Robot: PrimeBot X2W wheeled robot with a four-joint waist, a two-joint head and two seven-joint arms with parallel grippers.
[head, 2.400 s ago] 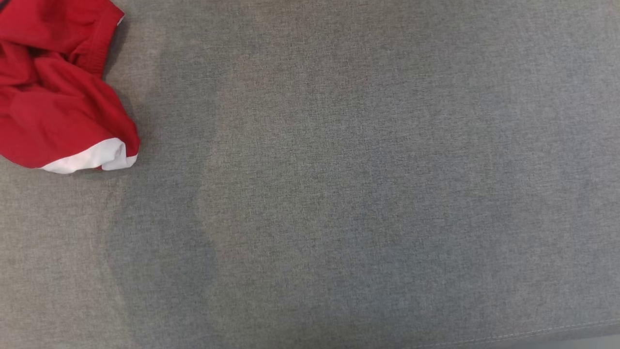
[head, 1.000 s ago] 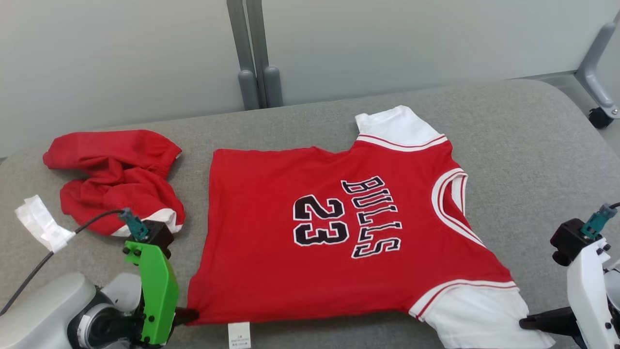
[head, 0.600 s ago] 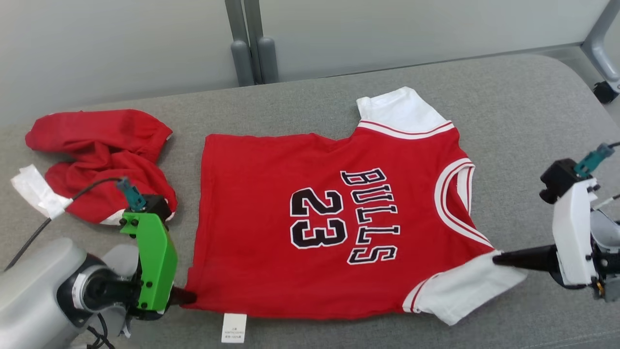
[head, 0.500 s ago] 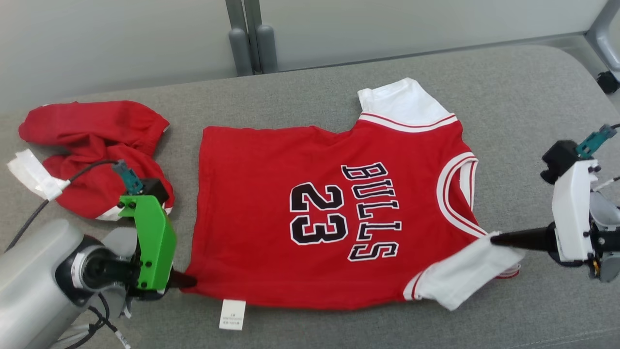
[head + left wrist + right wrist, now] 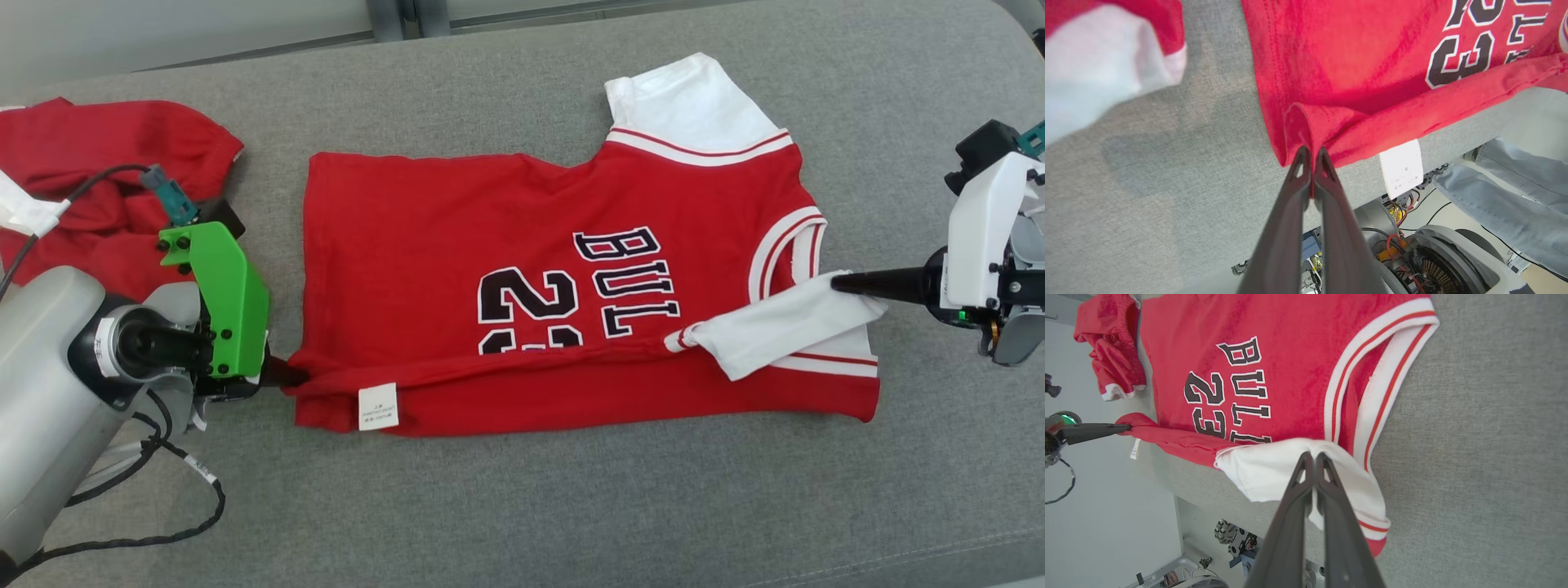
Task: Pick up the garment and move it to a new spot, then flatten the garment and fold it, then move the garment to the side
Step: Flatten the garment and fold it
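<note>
Soft, even light fell from overhead, bright and diffuse, and the jersey [image 5: 424, 229] cast only a faint, thin shadow on the grey surface [image 5: 571, 506]. The head view was sharp; both wrist views bent at their edges, and the dark fingers [image 5: 1286, 220] blurred near the lens, like the white cloth [image 5: 1094, 73] at the left wrist view's upper left.

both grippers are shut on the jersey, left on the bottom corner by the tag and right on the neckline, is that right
Not quite. The right gripper is shut on the white sleeve, not the neckline; the right wrist view shows the sleeve pinched between its fingers. The rest holds: the left gripper is shut on the bottom corner of the jersey, by the tag.
</note>
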